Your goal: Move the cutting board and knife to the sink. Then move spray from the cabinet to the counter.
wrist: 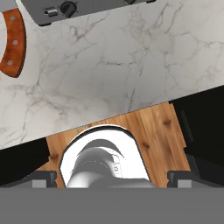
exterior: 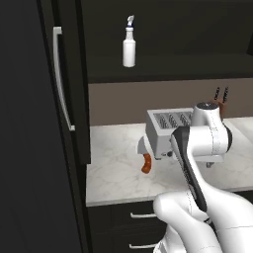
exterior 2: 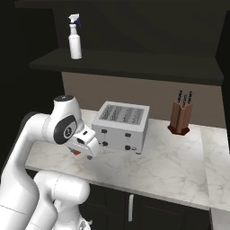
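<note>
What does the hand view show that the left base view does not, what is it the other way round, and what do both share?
Hand view: the wooden floor below the counter edge, and a round knob on the toaster.
Left base view: the spray bottle on a dark shelf, and the cabinet with its silver bar handle.
Both: the knife, seen by its orange handle, the toaster and the marble counter.

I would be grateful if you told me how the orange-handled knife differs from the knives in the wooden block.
The orange-handled knife lies flat on the counter beside the toaster; the black-handled knives stand upright in the knife block. Its handle is curved, broad and orange-red; theirs are thin, straight and black. It lies toward the cabinet; they stand at the back wall beyond the toaster. Both rest on the same marble counter.
</note>
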